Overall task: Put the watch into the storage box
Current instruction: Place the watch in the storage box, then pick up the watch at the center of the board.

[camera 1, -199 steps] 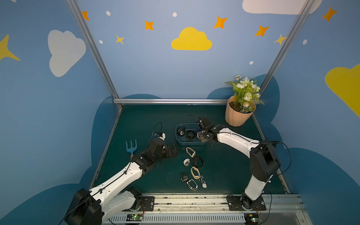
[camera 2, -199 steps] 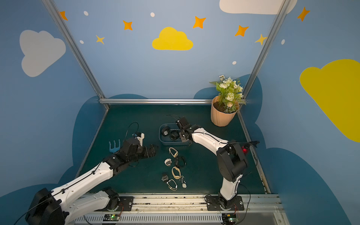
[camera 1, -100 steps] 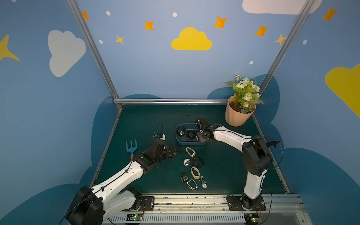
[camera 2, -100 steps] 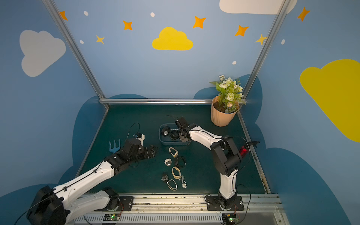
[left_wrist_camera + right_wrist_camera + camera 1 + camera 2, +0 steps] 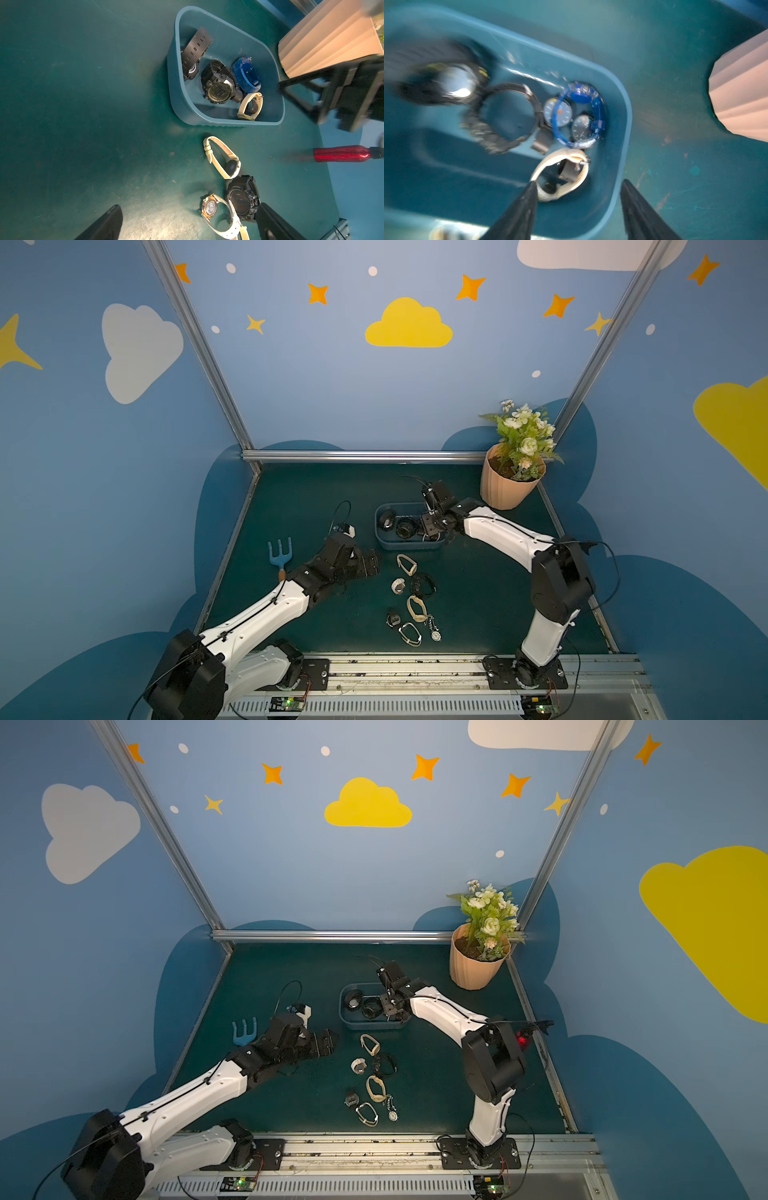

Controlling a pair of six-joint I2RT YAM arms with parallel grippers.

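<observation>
The release step is judged in hand: the cream watch point(image 5: 557, 159) is seen lying inside the storage box point(image 5: 623, 124), with the right gripper point(image 5: 579, 181) spread open and empty; the left gripper point(image 5: 190, 206) is spread open above the loose watches point(image 5: 243, 197); a straight lift clear of the rim is called for next.

Things on the table point(image 5: 498, 605), counted
One storage box point(image 5: 409, 546) holding at least four watches point(image 5: 218, 87), seven loose watches point(image 5: 406, 565) beside it, one flower pot point(image 5: 505, 489), one blue garden fork point(image 5: 279, 556).
</observation>
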